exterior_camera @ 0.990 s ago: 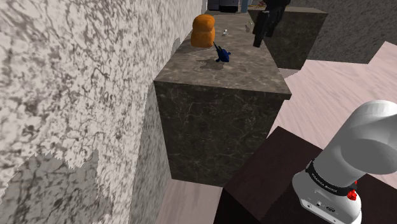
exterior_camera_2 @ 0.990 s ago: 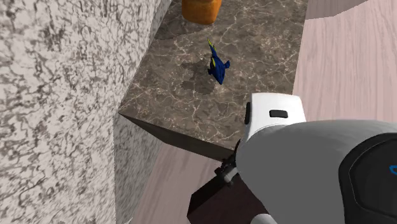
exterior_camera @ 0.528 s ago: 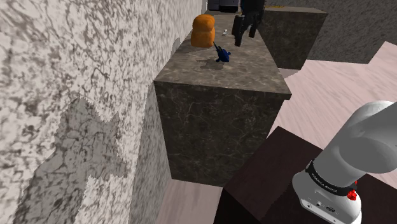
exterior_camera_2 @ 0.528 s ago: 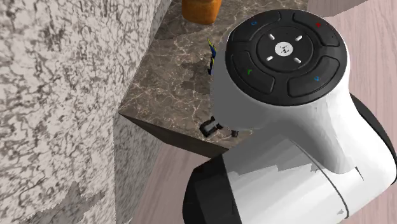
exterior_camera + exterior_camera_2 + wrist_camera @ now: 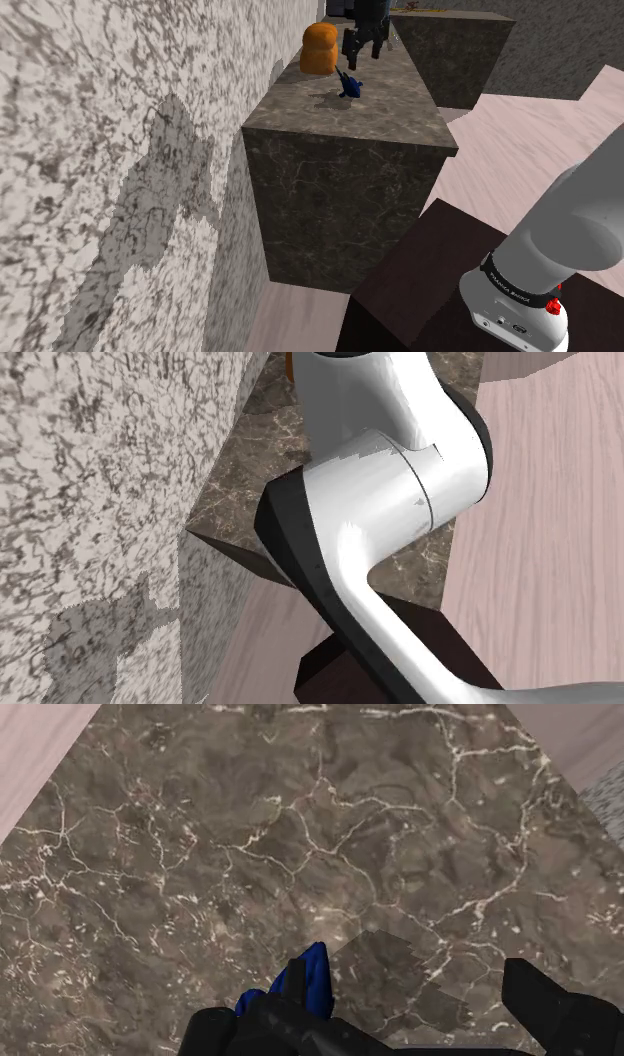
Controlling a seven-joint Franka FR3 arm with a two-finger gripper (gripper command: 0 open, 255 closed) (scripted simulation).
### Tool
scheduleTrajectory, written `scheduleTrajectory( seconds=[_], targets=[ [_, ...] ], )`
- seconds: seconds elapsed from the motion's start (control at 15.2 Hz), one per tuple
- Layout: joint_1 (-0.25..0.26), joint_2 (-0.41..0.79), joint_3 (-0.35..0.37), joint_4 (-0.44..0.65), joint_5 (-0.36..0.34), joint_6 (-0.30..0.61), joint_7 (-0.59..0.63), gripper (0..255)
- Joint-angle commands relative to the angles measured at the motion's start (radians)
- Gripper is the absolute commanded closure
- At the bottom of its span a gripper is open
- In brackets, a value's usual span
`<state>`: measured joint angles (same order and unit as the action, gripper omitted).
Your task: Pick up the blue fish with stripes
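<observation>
A small blue fish (image 5: 348,86) lies on the dark marble counter (image 5: 380,110), just in front of an orange rounded object (image 5: 319,47). My black gripper (image 5: 352,56) hangs above and slightly behind the fish. In the wrist view the fish (image 5: 316,978) pokes up beside one finger (image 5: 295,976), off to the side of the gap, and the gripper (image 5: 408,972) is open with only marble between its fingers. Stripes on the fish cannot be made out. In the second exterior view my white arm (image 5: 380,482) hides the fish.
A speckled stone wall (image 5: 120,140) runs along the counter's side at the shoulder view's left. A second dark block (image 5: 455,55) stands beyond the counter. My dark stand (image 5: 410,290) sits at the lower right, on pale wood floor (image 5: 520,140).
The gripper has travelled toward the shoulder view's left, from beyond the counter's right edge to above the fish. The arm has swung across the second exterior view and now covers the fish.
</observation>
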<state>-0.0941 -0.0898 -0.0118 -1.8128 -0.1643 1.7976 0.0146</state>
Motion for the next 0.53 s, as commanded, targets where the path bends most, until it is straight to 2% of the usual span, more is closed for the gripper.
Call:
scheduleTrajectory(
  seconds=[0.0,0.46],
  targets=[
    [-0.011,0.086,-0.010,0.078,-0.003,0.004,0.006,0],
    [-0.042,0.384,-0.040,0.412,0.002,-0.049,0.024,0]
  ],
)
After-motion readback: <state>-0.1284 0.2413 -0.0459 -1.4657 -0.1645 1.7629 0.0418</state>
